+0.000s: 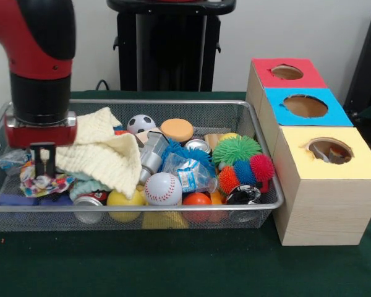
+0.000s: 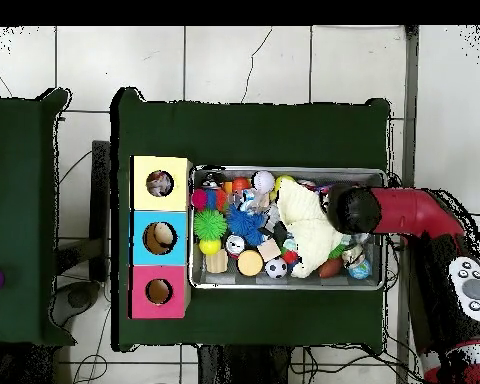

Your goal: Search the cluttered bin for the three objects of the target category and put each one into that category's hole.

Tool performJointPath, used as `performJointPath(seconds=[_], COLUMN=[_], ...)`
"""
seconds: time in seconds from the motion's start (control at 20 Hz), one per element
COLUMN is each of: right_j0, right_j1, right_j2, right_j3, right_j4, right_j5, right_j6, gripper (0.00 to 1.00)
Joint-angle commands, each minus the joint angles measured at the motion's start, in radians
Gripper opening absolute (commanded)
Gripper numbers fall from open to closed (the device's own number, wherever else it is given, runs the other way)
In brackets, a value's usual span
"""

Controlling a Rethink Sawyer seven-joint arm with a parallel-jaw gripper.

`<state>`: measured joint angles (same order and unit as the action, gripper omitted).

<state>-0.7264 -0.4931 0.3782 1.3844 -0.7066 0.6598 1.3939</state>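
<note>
The wire mesh bin holds a heap of toys. A small cloth piece with a bright multicolour print lies at the bin's left end, partly under the large cream knitted cloth. My gripper hangs straight down over that printed piece, its tips closed on it. In the overhead view the arm covers the gripper and that end of the bin. The hole in the yellow-topped box stands right of the bin, and something small shows inside it; it also shows in the overhead view.
The blue-topped hole and the red-topped hole stand behind the yellow one. In the bin lie a soccer ball, a baseball, an orange disc, spiky rubber balls, cans and a plastic bottle.
</note>
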Motion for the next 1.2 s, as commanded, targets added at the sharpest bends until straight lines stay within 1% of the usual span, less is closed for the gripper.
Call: performJointPath(seconds=[0.05,0.15,0.35,0.8,1.05,1.2], right_j0=[0.058,0.067,0.105,0.210,0.243,0.272], right_j1=[-0.050,-0.065,-0.090,-0.133,-0.129,-0.138], right_j2=[-0.025,-0.027,-0.045,-0.092,-0.093,-0.099], right_j3=[-0.012,-0.024,-0.061,-0.189,-0.258,-0.284], right_j4=[-0.035,-0.035,-0.035,-0.040,-0.038,-0.027], right_j5=[0.152,0.175,0.237,0.459,0.560,0.631], right_j6=[-0.119,-0.126,-0.109,-0.102,-0.110,-0.092], gripper=[0.00,0.00,0.00,0.00,0.00,0.00])
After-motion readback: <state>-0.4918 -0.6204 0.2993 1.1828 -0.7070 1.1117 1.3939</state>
